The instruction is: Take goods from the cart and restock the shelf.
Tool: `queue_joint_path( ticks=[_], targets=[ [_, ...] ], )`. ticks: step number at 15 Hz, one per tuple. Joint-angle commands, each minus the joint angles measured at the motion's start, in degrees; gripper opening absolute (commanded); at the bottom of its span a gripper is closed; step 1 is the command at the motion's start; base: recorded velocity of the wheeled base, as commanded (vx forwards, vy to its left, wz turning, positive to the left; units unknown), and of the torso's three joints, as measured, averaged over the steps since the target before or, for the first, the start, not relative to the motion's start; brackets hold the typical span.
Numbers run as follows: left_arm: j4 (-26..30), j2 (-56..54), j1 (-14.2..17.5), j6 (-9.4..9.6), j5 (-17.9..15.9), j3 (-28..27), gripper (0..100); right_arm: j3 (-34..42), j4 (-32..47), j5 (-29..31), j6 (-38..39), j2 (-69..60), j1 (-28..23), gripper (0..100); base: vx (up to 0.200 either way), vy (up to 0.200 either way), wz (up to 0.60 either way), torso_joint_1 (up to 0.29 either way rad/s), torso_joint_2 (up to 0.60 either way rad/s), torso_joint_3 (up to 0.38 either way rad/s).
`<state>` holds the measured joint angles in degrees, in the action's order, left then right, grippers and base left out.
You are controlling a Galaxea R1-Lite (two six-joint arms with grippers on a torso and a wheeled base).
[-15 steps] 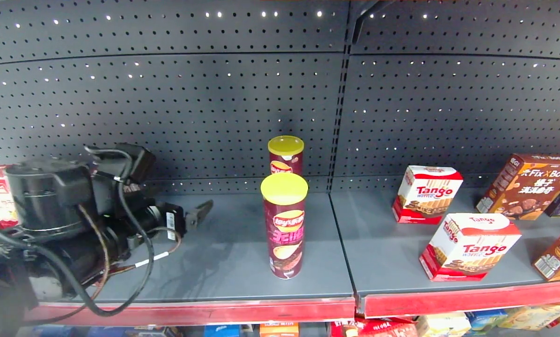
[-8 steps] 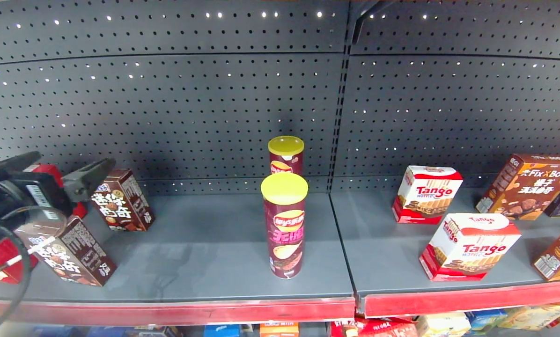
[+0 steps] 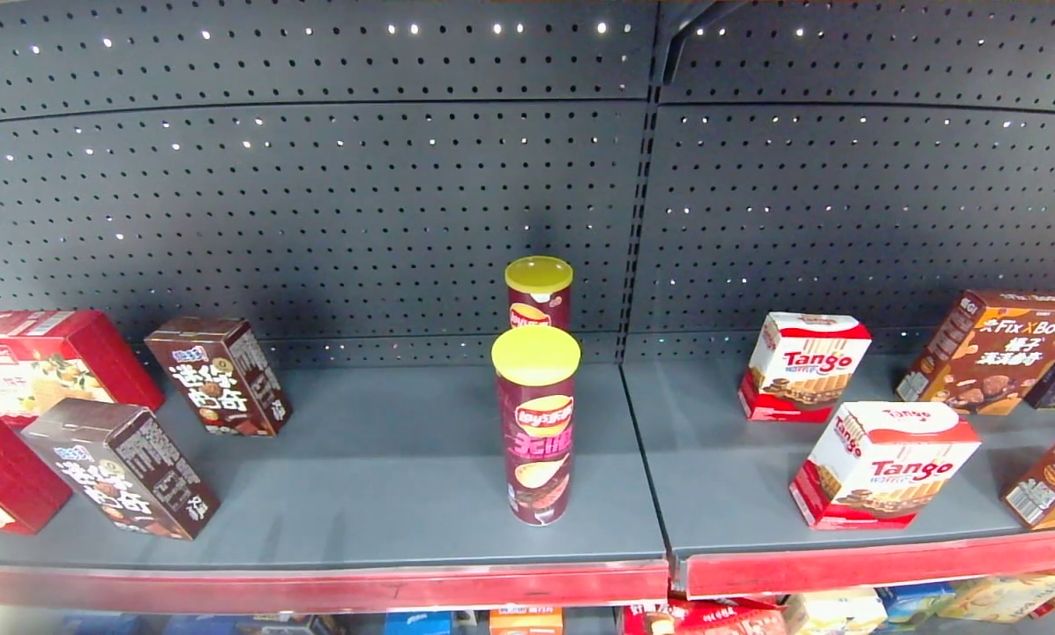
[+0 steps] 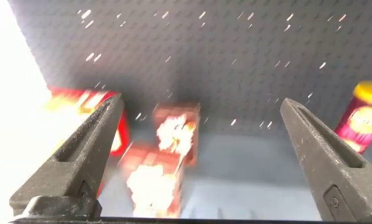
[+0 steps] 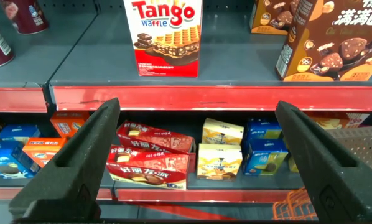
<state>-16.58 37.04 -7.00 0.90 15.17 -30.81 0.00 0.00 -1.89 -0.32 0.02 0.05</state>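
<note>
While both claws hang spread and empty, the left gripper faces the brown boxes at the shelf's left end. The front one sits askew near the lip, and a careless pass could knock it off. Mid-shelf, two cans stand upright in line; a bump would likely topple them. Rightward, the right gripper hangs low before the wafer boxes.

Grey shelf, red front lip. Front chip can stands mid-shelf, second can right behind it. Dark brown boxes and red boxes sit off to its left, waffle boxes to its right.
</note>
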Motion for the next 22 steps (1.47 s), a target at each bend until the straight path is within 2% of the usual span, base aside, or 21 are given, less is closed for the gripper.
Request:
queue_joint_path(
  ticks=[1,2,3,4,5,6,7,8,9,14,15,16,18,20,21,22],
  targets=[
    [9.5,-13.0,0.1,-0.02,2.3,0.8,100,0.0,0.0,0.0,0.0,0.0,0.0,100,0.000,0.000,0.00,0.000,0.00,0.000],
    [9.5,-13.0,0.1,-0.02,2.3,0.8,100,0.0,0.0,0.0,0.0,0.0,0.0,100,0.000,0.000,0.00,0.000,0.00,0.000],
    [17.2,-19.1,0.1,-0.02,5.8,0.5,100,0.0,0.0,0.0,0.0,0.0,0.0,100,0.000,0.000,0.00,0.000,0.00,0.000],
    [17.5,-19.4,0.1,-0.02,6.0,0.5,100,0.0,0.0,0.0,0.0,0.0,0.0,100,0.000,0.000,0.00,0.000,0.00,0.000],
    [24.5,-25.9,0.1,0.06,8.5,1.5,100,0.0,0.0,0.0,0.0,0.0,0.0,100,0.000,0.000,0.00,0.000,0.00,0.000],
    [27.5,-28.4,0.1,0.33,8.7,1.5,100,0.0,0.0,0.0,0.0,0.0,0.0,100,0.000,0.000,0.00,0.000,0.00,0.000],
    [29.9,-30.4,0.4,1.47,9.4,1.0,100,0.0,0.0,0.0,0.0,0.0,0.0,100,0.000,0.000,0.00,0.000,0.00,0.000],
    [29.8,-30.5,1.6,2.97,10.3,0.7,100,0.0,0.0,0.0,0.0,0.0,0.0,100,0.000,0.000,0.00,0.000,0.00,0.000],
    [29.8,-30.4,3.9,3.40,10.2,0.0,100,0.0,0.0,0.0,0.0,0.0,0.0,100,0.000,0.000,0.00,0.000,0.00,0.000],
    [30.0,-30.4,11.4,3.49,10.1,-1.5,100,0.0,0.0,0.0,0.0,0.0,0.0,100,0.000,0.000,0.00,0.000,0.00,0.000],
    [30.0,-30.4,11.6,3.49,10.1,-1.5,100,0.0,0.0,0.0,0.0,0.0,0.0,100,0.000,0.000,0.00,0.000,0.00,0.000],
    [30.1,-30.8,13.1,3.32,10.1,-1.5,100,0.0,0.0,0.0,0.0,0.0,0.0,100,0.000,0.000,0.00,0.000,0.00,0.000],
    [30.1,-30.8,13.1,3.23,10.3,-1.5,100,0.0,0.0,0.0,0.0,0.0,0.0,100,0.000,0.000,0.00,0.000,0.00,0.000],
    [30.1,-30.8,13.1,2.00,10.5,0.6,100,0.0,0.0,0.0,0.0,0.0,0.0,100,0.000,0.000,0.00,0.000,0.00,0.000],
    [29.8,-30.8,13.1,-0.11,10.2,2.4,100,0.0,0.0,0.0,0.0,0.0,0.0,100,0.000,0.000,0.00,0.000,0.00,0.000],
    [29.8,-30.8,13.1,-0.90,9.7,3.1,100,0.0,0.0,0.0,0.0,0.0,0.0,100,0.000,0.000,0.00,0.000,0.00,0.000]
  ],
)
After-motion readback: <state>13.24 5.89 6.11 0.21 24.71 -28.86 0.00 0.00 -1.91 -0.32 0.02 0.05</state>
